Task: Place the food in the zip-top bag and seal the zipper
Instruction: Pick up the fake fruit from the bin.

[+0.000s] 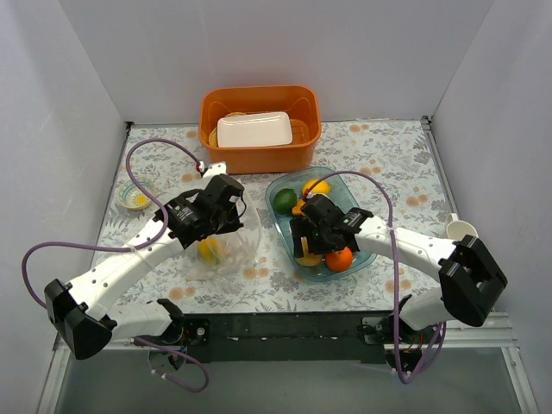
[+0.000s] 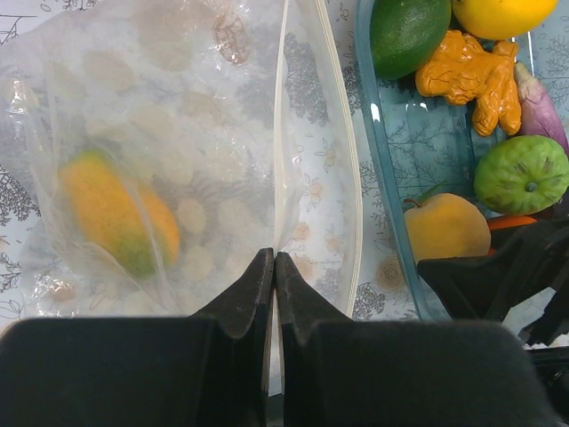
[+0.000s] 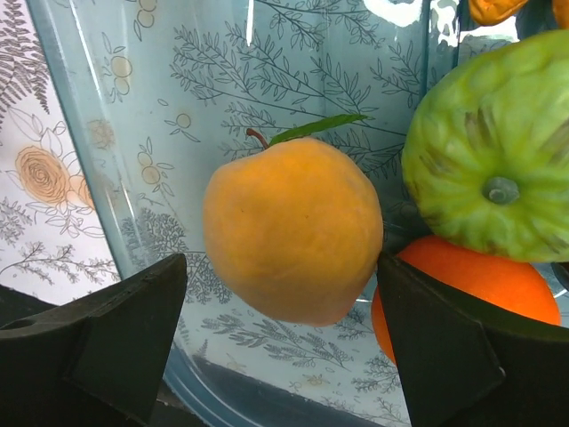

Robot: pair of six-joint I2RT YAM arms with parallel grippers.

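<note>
No legible text or labels anywhere.

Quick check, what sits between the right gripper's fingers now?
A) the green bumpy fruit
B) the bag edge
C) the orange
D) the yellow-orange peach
D: the right wrist view shows the right gripper open on either side of the yellow-orange peach in the blue tray; the left gripper pinches the zip-top bag.

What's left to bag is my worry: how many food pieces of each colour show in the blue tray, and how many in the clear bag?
Green: 2, dark one, pale bumpy one
Yellow: 1, lemon
Yellow-orange: 1, peach
Orange: 2, ginger root, round one
Purple: 1, eggplant
In the bag: 1, mango
Total: 8 in view
</note>
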